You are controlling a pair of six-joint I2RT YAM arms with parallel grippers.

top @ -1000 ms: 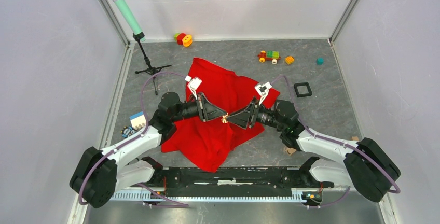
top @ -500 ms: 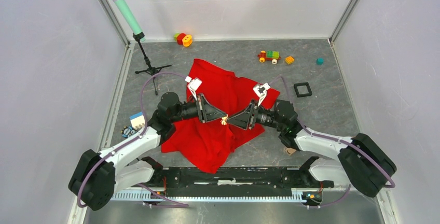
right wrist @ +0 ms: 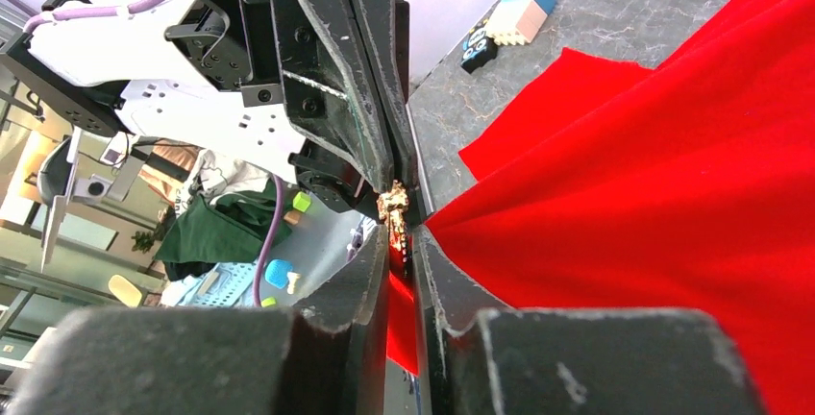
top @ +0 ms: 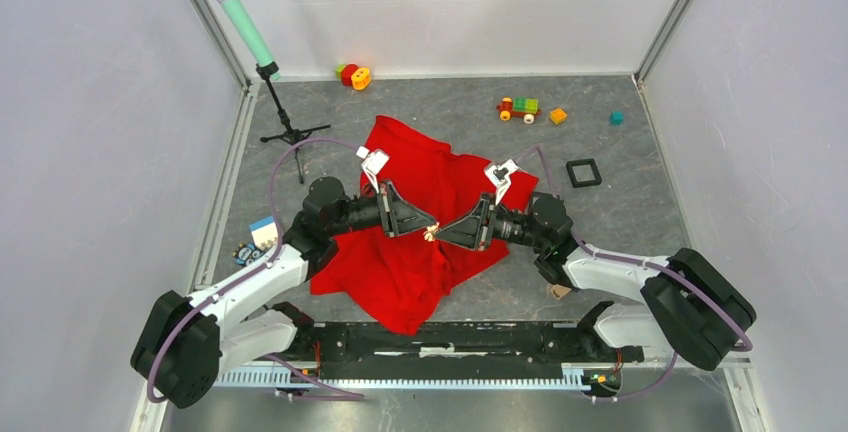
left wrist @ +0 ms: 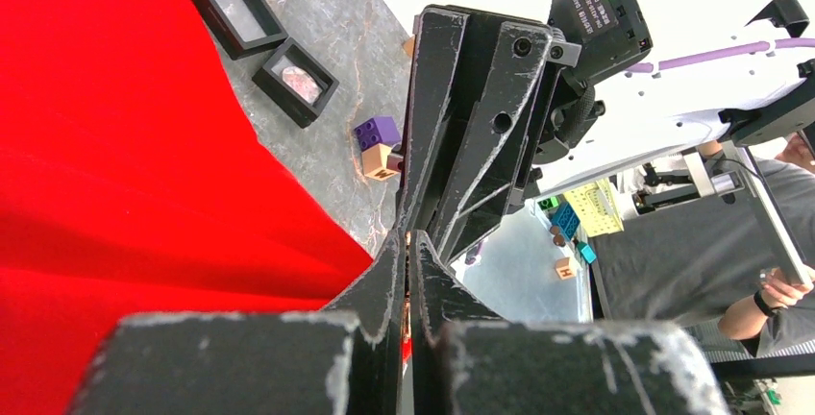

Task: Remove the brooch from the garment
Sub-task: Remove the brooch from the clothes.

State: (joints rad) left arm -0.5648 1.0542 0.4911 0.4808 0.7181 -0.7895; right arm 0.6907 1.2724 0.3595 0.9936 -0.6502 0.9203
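Tip to tip over the tabletop point(top: 640, 152): left gripper point(left wrist: 407, 247) clenched at the tented peak of the garment point(top: 420, 167), brooch point(right wrist: 392, 202) right at its tip; right gripper point(right wrist: 402, 242) jaws almost together, red cloth in the slit, grip uncertain; pull apart carelessly and the cloth could tear, or the brooch snag and spring loose; count: one brooch, one garment, two grippers, two black trays point(left wrist: 237, 16).

A printed label on the gripper's motor.
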